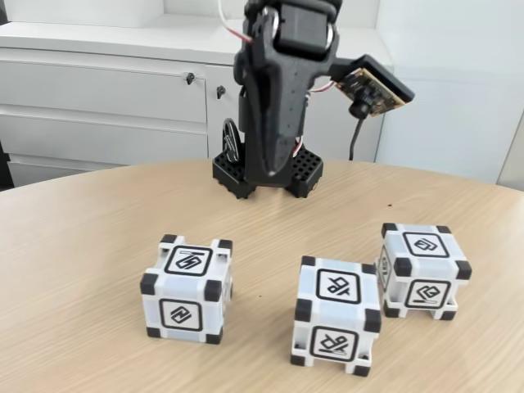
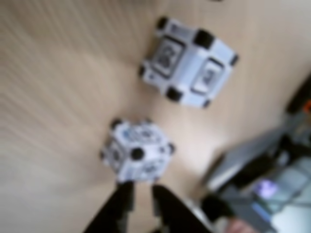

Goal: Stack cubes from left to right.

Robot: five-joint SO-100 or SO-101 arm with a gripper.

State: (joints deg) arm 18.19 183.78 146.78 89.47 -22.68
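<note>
Three glyph-marked cubes, left, middle and right, sit unstacked near the desk's front edge as the empty gripper, fingers narrowly parted, hovers above, likely needing to descend and grasp one first.

Bright soft daylight; blurred wrist view

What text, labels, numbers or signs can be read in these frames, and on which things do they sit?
No words, brand names or numbers are readable.
Left cube: black-framed angular glyphs on top and front, not letters.
Middle cube: a different glyph on top and front.
Right cube: another glyph pattern on its faces.
Wrist view: too blurred to make out any markings on the cubes.
</note>
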